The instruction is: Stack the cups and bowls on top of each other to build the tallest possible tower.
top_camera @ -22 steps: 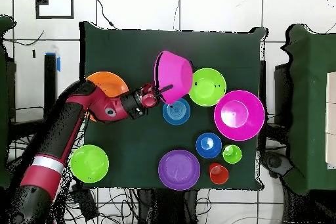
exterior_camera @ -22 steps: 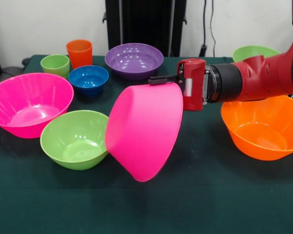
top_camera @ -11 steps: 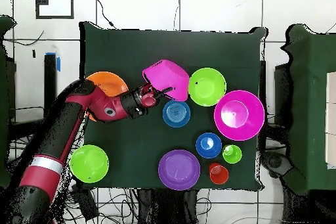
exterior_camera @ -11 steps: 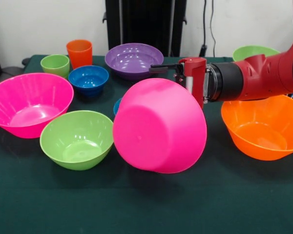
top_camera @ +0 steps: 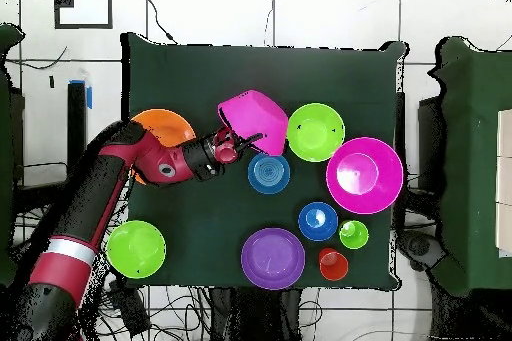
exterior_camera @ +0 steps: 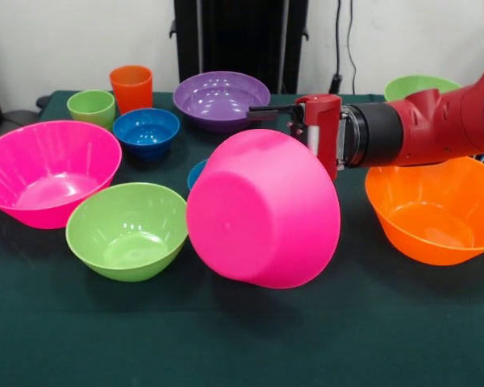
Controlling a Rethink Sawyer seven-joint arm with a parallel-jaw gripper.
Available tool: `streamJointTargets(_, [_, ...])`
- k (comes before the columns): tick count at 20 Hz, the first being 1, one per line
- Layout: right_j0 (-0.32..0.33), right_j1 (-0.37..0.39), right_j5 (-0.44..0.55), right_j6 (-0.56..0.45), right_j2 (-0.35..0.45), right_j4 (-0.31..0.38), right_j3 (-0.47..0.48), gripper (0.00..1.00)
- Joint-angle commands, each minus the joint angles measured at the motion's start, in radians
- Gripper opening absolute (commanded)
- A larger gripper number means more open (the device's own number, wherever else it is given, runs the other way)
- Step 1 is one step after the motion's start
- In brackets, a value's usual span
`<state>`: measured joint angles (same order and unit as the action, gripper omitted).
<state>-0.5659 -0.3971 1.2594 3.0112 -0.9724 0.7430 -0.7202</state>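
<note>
Pincer sits at the upper rim of the tipped pink bowl, arm reaching in sideways; 1 thin black finger shows sticking out past the rim, the other is hidden behind the bowl, but the pincer is wide open and doesn't have the rim clamped. Bowl lies on its side, mouth facing away toward the arm, base toward the camera, lower edge on or just off the counter. Its axis runs roughly level, so it needs rolling upright before it nests anywhere. Overhead, the pincer is at the bowl's edge, with a small blue bowl just beside it, mostly hidden in the front view. Green bowl touches or nearly touches the tipped bowl's side; second pink bowl beyond it. Orange bowl lies under the arm. Purple bowl, orange tumbler, light-green cup sit well apart. No tower yet.
</note>
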Motion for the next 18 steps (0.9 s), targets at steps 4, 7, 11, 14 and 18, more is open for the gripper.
streamJointTargets(4, [0.008,-0.010,0.025,0.220,0.049,-0.048,0.023,1.00])
streamJointTargets(7, [-0.001,-0.006,0.017,0.231,0.044,-0.053,0.010,1.00])
streamJointTargets(11, [-0.011,-0.006,0.033,0.252,0.044,-0.079,0.003,1.00])
streamJointTargets(14, [-0.011,-0.002,0.069,0.271,0.052,-0.122,0.006,1.00])
streamJointTargets(18, [-0.024,-0.001,0.123,0.308,0.074,-0.194,0.007,1.00])
